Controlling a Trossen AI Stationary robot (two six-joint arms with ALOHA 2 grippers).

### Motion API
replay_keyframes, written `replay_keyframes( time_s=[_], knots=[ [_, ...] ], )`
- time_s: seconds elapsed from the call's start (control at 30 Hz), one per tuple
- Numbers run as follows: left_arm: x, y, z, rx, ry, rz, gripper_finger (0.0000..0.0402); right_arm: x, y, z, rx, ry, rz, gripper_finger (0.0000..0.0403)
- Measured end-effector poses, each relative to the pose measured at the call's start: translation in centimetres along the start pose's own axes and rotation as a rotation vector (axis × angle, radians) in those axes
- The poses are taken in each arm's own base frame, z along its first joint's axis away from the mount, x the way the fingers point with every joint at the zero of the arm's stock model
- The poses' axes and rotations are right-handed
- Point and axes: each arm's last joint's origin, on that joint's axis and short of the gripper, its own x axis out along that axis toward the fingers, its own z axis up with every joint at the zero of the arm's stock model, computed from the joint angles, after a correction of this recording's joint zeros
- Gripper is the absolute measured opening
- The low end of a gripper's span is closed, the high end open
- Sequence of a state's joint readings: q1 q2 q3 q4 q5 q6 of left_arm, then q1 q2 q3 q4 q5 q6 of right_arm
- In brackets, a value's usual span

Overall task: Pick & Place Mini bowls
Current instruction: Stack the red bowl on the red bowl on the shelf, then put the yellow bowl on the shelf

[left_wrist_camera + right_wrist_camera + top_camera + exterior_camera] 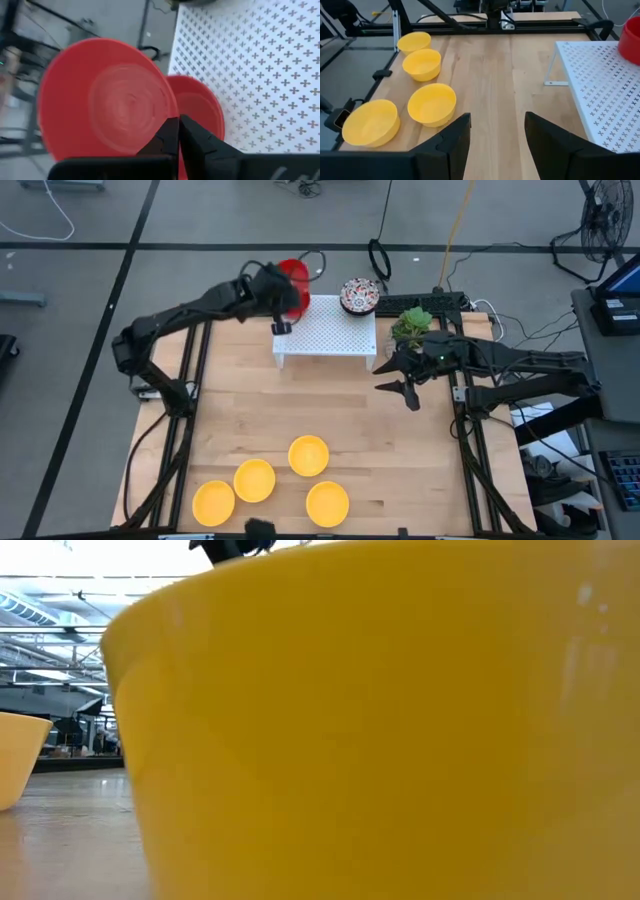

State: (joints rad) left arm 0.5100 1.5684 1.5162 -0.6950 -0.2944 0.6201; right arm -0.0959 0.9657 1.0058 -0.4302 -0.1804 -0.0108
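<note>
From above, a glossy red round mini bowl is being held tilted by the left gripper at the white perforated metal shelf, likely for lifting away. In the left wrist view, its fingers are being pinched closed on the rim, another red bowl behind. In the right wrist view, the right gripper is being kept open over the wooden table near four plain yellow bowls.

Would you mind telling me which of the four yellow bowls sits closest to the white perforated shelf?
The yellow bowl at the top of the cluster, set apart toward the shelf; the other three lie nearer the table's front edge.

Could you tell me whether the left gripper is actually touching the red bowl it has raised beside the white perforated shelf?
Touching. In the left wrist view the left gripper is pinched shut on the rim of the red bowl.
</note>
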Motion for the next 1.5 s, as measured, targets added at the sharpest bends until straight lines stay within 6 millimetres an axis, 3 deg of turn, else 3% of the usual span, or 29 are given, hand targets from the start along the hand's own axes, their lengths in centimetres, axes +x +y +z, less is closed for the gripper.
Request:
replay_keyframes(
  time_s=[0.23, 1.03, 1.5],
  knots=[
    [0.9, 1.0, -1.1, -0.081, -0.021, -0.09, 0.0016, 0.6, -0.1, -0.1, -0.001, 0.021, 0.0, 0.0173],
    [1.2, 0.5, -1.7, -0.189, 0.052, -0.141, 0.0009, 1.1, -0.2, -0.4, 0.008, 0.056, 0.003, 0.0172],
    [0.8, 0.4, -0.7, -0.229, -0.02, -0.112, 0.0144, 1.1, -0.2, -0.4, 0.01, 0.057, 0.004, 0.0171]
  ],
)
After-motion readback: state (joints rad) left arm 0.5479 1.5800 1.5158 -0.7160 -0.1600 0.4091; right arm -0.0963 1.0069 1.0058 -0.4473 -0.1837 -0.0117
